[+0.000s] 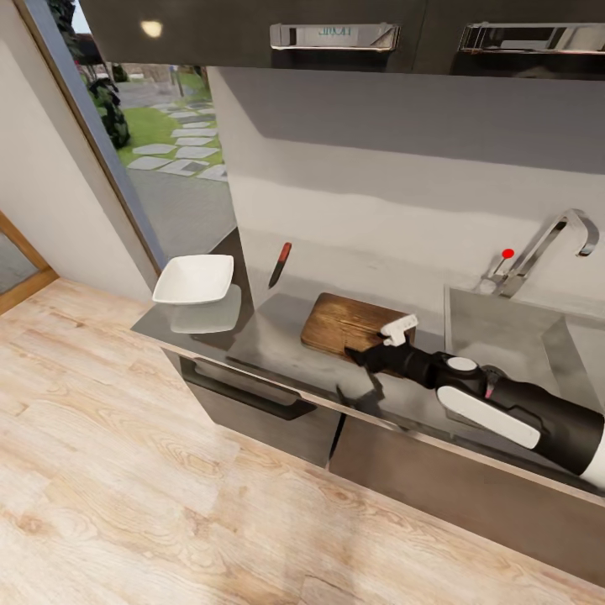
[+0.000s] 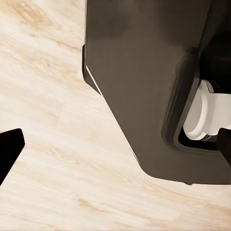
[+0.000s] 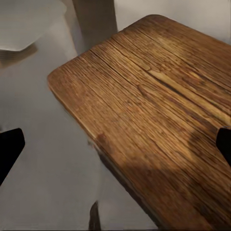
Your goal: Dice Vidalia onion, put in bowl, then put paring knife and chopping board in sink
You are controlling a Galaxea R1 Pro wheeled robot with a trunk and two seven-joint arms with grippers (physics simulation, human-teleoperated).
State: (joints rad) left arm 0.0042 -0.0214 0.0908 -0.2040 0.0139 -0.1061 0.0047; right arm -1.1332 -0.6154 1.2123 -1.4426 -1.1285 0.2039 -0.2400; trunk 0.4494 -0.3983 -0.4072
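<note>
Wooden and bare, the chopping board (image 1: 349, 326) is lying flat on the countertop (image 1: 277, 349) just beside the sink (image 1: 504, 332), with no onion and no diced pieces showing on its grain. The right gripper (image 1: 357, 370) is hovering over the board's near edge; in the right wrist view its two dark fingertips (image 3: 9, 149) are sitting far apart at the frame's sides, so the jaws are standing wide and holding nothing, with the board (image 3: 159, 115) spread beneath them. The paring knife (image 1: 281, 264) is resting well apart from the board, up against the back wall, untouched by either arm. The bowl (image 1: 195, 279) is sitting at the countertop's far left end and is looking empty (its white inside is showing no pieces). The left gripper (image 2: 115, 149) is pointing down at the wooden floor (image 2: 43, 96) and the robot's dark base (image 2: 144, 82), its fingers spread wide and empty.

Judging from this, the task is looking barely begun: the onion is nowhere to be seen on board or counter, so fetching, dicing, filling the bowl and sinking knife and board all appear to be remaining.
</note>
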